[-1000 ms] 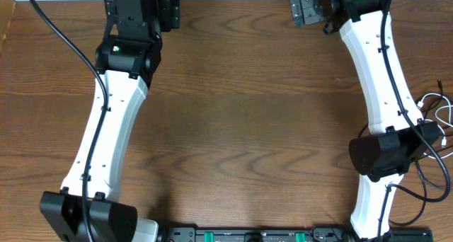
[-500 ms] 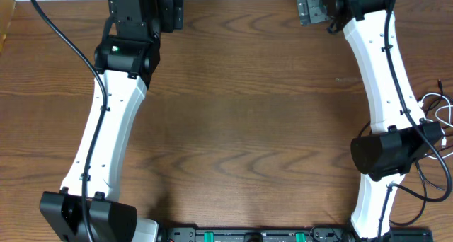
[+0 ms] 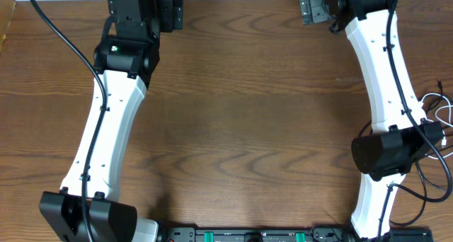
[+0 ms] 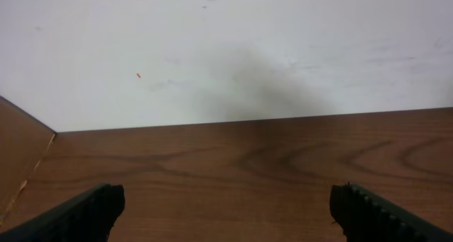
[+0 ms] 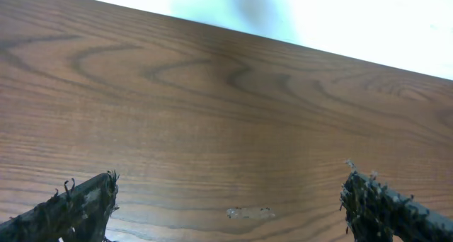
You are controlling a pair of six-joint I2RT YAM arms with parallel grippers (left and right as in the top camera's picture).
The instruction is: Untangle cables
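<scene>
The cables lie at the table's right edge in the overhead view: a thin white cord (image 3: 440, 112) and thin black strands (image 3: 429, 188) looping beside the right arm's elbow, partly cut off by the frame. Neither wrist view shows them. My left gripper (image 3: 168, 13) is left of centre at the table's far edge, far from the cords. In its own view it (image 4: 226, 208) stands open over bare wood. My right gripper (image 3: 313, 6) is right of centre, up the table from the cords. It (image 5: 230, 191) is also open, with nothing between its fingers.
A white wall (image 4: 233, 44) rises just past the table's far edge, in front of both grippers. The table's left corner (image 4: 32, 175) shows in the left wrist view. A small pale smear (image 5: 249, 213) marks the wood under the right gripper. A black rail (image 3: 248, 235) runs along the near edge.
The right gripper has drifted slightly right. The left gripper shifted a little right early on, then held. Both stayed open.
</scene>
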